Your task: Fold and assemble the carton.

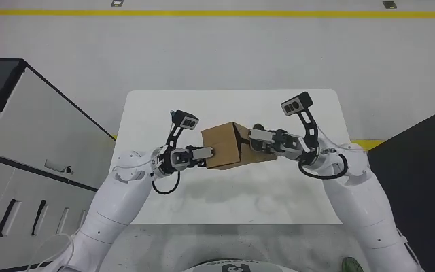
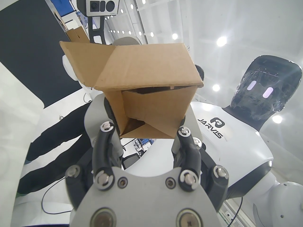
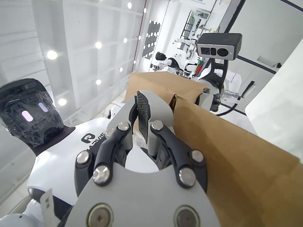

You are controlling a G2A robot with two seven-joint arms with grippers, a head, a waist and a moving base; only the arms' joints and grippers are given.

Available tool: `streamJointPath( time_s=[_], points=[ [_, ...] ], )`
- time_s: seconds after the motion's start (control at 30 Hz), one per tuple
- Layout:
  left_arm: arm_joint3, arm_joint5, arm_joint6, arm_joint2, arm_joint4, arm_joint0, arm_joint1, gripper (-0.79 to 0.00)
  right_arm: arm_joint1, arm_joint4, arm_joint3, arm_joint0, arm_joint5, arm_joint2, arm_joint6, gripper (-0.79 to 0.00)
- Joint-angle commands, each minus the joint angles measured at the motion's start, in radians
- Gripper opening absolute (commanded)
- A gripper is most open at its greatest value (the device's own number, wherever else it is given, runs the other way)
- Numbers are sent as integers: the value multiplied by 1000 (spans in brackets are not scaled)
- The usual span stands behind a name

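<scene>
A brown carton [image 1: 224, 144] hangs above the middle of the white table [image 1: 299, 197], held between my two arms. My left gripper [image 1: 197, 155] is at the carton's left end. In the left wrist view the carton [image 2: 146, 72] has one end wedged between the two fingers of that gripper [image 2: 145, 131], with folded flaps and a dark gap visible inside. My right gripper [image 1: 255, 139] is against the carton's right side. In the right wrist view its fingers [image 3: 139, 109] are shut with nothing visible between them, and a carton [image 3: 213, 124] panel runs alongside them.
A black-framed panel [image 1: 41, 115] stands off the table's left edge, and a dark panel [image 1: 408, 156] stands off its right. Bare tabletop lies in front of and behind the carton.
</scene>
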Motion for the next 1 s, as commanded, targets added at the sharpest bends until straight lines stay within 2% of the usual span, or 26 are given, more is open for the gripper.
streamJointPath(
  time_s=[0.0, 0.37, 0.97],
  points=[
    [-4, 2, 4, -1, 8, 2, 0, -785, 1, -19, -3, 4, 11, -4, 3, -785],
    [-32, 1, 44, -20, 128, 14, 5, -785, 3, -67, -11, 12, 46, -18, 3, -785],
    [-48, 6, 52, -24, 138, 26, 8, -785, 9, -110, -18, 15, 76, -28, 10, -785]
  ],
)
